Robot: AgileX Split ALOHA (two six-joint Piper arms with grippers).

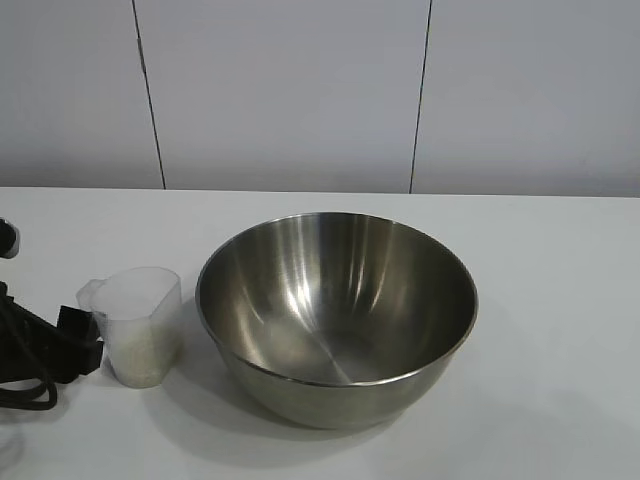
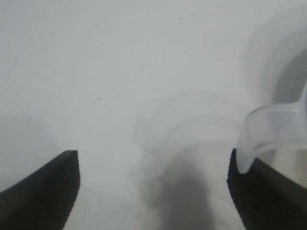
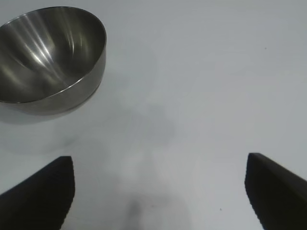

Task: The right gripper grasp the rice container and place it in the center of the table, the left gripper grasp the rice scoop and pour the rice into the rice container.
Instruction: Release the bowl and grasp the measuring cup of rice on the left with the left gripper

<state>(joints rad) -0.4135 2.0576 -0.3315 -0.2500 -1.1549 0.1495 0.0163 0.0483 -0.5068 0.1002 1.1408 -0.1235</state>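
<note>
The table (image 1: 560, 300) is lying wide and white under everything, giving both arms room to work. The rice container (image 1: 336, 315) is sitting upright at about its middle, mouth up and nothing visible in it, which to my eye means the placing is done and it is waiting to receive the pour. The left gripper (image 2: 152, 184) is reaching in from the table's left edge with its fingers (image 2: 45, 189) spread wide and clasping nothing; in its wrist view the scoop's handle is lying against one finger rather than between the two, so I judge it is lining up for a grasp not yet made. The right gripper (image 3: 159, 189) is hanging released, well apart from the bowl, probably parked to stay clear. The rice scoop (image 1: 138, 325) is standing just left of the container, close enough for a short tip over the rim. The rice (image 1: 140, 358) is resting in its bottom.
</note>
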